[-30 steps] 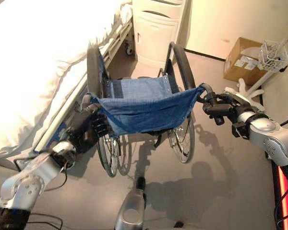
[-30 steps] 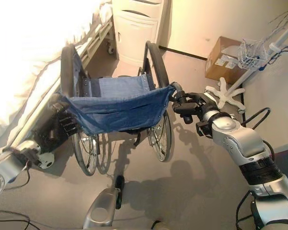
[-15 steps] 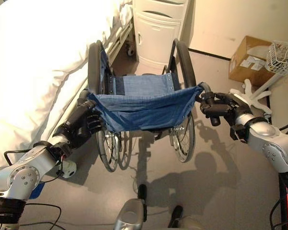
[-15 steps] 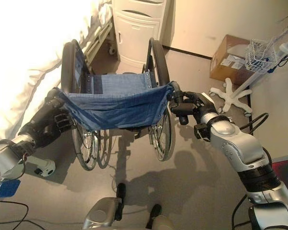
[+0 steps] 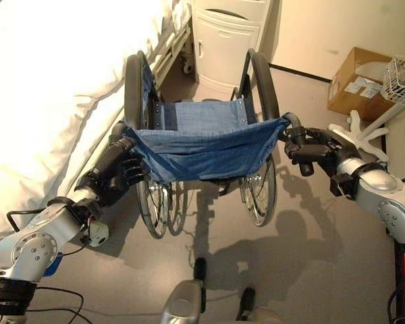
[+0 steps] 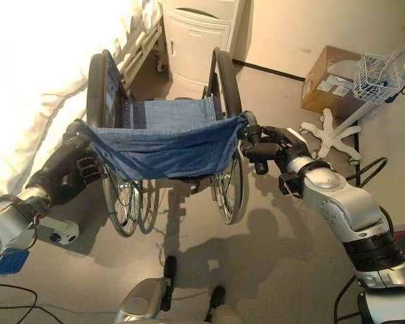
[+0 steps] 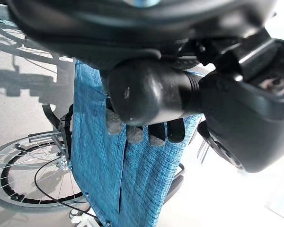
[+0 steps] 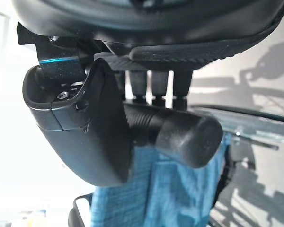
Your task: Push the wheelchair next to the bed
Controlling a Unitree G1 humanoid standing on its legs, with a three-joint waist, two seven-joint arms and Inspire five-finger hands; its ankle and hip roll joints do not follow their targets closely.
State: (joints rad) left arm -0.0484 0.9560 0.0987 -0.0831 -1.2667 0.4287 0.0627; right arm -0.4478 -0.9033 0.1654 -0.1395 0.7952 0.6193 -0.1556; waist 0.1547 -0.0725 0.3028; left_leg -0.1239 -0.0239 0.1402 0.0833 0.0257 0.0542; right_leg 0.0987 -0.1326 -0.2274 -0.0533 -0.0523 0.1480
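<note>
A wheelchair (image 5: 202,145) with a blue cloth back and seat and large spoked wheels stands on the grey floor, its left wheel close beside the bed (image 5: 47,88) with white bedding. My left hand (image 5: 115,177) is shut on the left push handle (image 7: 151,92), fingers curled round the black grip. On the other side, my right hand (image 5: 314,152) is shut on the right push handle (image 8: 180,132). Both grips show clearly in the wrist views against the blue cloth (image 7: 109,170).
A white bedside cabinet (image 5: 226,37) stands ahead of the wheelchair by the wall. A cardboard box (image 5: 358,81) and a white stand with a wire basket (image 5: 401,74) are at the right. Open grey floor lies to the right of the chair.
The view has shifted as I stepped forward. The wheelchair has rolled ahead along the bed toward the cabinet and stands straighter. Both hands keep their hold on the handles.
</note>
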